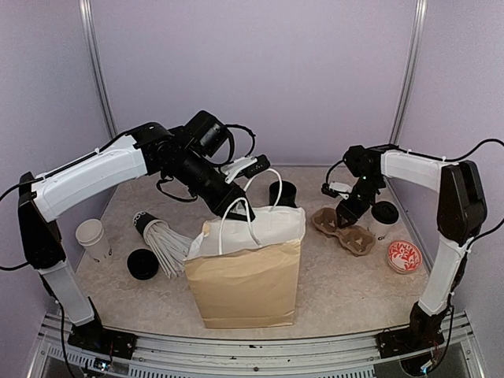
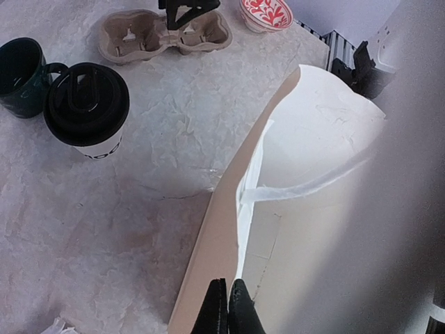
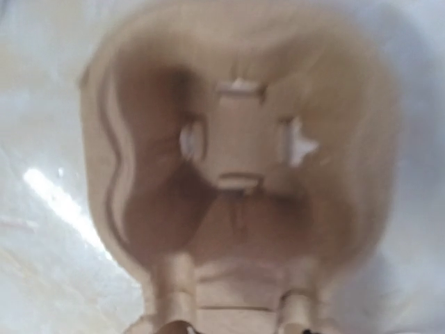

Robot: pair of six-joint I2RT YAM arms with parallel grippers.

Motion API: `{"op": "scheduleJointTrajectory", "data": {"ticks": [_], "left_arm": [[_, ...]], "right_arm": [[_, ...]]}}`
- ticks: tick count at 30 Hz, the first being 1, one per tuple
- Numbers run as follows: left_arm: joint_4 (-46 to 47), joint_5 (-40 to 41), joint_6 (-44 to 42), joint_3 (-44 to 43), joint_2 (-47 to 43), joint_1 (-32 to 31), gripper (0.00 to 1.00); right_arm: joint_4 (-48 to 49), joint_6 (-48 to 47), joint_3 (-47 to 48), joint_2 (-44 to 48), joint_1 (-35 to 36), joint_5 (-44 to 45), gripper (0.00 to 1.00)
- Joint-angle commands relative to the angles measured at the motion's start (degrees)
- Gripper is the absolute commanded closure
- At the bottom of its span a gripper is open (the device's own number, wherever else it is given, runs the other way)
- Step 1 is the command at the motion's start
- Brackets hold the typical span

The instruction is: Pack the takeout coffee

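At the centre of the table (image 1: 339,291), in the overhead view, we find a brown paper bag (image 1: 244,291) standing upright. The left claw (image 1: 246,214) is at its raised top, among the white handles. The left wrist view adds detail: the left claw (image 2: 228,306) has its fingers pressed together at the rim of the bag (image 2: 320,139). We cannot tell whether paper is caught between them.

That same view shows a lidded cup (image 2: 87,104), white with black lettering near its base, standing just beside a dark green mug (image 2: 19,76). Overhead, only the mug (image 1: 282,194) shows, on the far side of the bag. The bag's top stands in the way of the cup.

Overhead, a second lidded cup (image 1: 383,220) stands at far right, just beside a cardboard cup carrier (image 1: 362,240). The right claw (image 1: 345,216) is down at the carrier's middle. Its wrist view gives only a blurred close-up of one empty well of the carrier (image 3: 243,139). From the left wrist, the right claw (image 2: 182,14) sits over the carrier (image 2: 132,38). We cannot tell whether it is spread or closed.

A red patterned bowl (image 1: 404,256) lies near the carrier, on its near right. On the left we note an open white cup (image 1: 93,239), a tipped black cup of straws (image 1: 146,223) and a round black object (image 1: 142,264).
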State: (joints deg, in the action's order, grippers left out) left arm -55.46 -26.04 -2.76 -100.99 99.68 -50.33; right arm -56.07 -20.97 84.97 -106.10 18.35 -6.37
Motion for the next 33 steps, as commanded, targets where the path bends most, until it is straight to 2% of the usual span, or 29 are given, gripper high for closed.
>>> {"op": "scheduleJointTrajectory", "data": {"ticks": [1, 17, 21, 24, 29, 33], "left_arm": [[2.42, 1.64, 1.86, -0.07, 0.46, 0.11, 1.00], [4.40, 0.48, 1.80, 1.60, -0.16, 0.10, 1.00], [4.72, 0.74, 1.80, 1.50, -0.19, 0.05, 1.00], [4.50, 1.55, 1.89, 1.41, -0.36, 0.10, 1.00], [5.08, 2.33, 2.03, 1.17, -1.18, 0.24, 1.00], [5.89, 2.50, 2.23, 0.95, -1.24, 0.36, 0.99]], "right_arm": [[0.03, -0.10, -2.17, -2.44, -0.46, 0.49, 0.51], [1.32, -1.68, -0.67, -6.77, -1.27, 1.13, 0.52], [1.16, -2.47, -0.73, -7.14, -1.57, 0.35, 0.68], [0.78, -2.71, -0.40, -4.80, -1.57, -1.03, 0.76], [0.14, -4.00, 1.04, 2.29, -1.56, -3.00, 0.78], [0.71, -5.60, 2.36, 8.85, -1.62, -7.97, 0.79]]}}
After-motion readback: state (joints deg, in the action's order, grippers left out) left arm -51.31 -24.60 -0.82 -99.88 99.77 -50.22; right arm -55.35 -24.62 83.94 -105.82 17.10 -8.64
